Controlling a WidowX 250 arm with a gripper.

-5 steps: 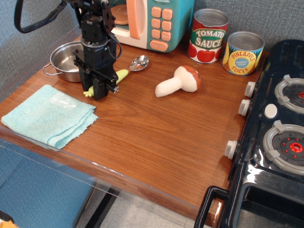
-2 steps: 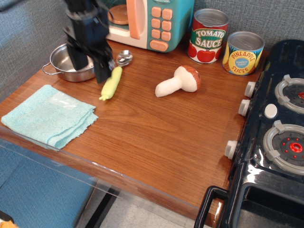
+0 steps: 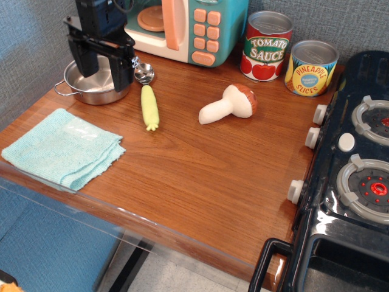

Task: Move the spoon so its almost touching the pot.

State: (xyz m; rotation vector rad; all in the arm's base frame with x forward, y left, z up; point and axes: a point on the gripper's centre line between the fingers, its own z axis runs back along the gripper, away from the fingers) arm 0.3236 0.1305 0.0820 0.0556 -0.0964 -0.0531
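Note:
The spoon (image 3: pixel 148 103) lies flat on the wooden table, its silver bowl at the far end close to the pot's right rim and its yellow-green handle pointing toward the front. The shiny pot (image 3: pixel 85 89) sits at the back left, partly hidden by the gripper. My gripper (image 3: pixel 104 68) hangs over the pot, open and empty, its fingers (image 3: pixel 123 74) spread wide. The right finger stands just left of the spoon's bowl. I cannot tell whether the spoon touches the pot.
A folded teal cloth (image 3: pixel 61 146) lies at the front left. A toy mushroom (image 3: pixel 230 103) lies mid-table. A toy microwave (image 3: pixel 182 27), a tomato sauce can (image 3: pixel 266 45) and a pineapple can (image 3: pixel 311 68) line the back. A black stove (image 3: pixel 352 164) stands at right.
The gripper let go of the spoon's handle, rose and moved back-left over the pot. The spoon swung round, its bowl sliding left toward the pot.

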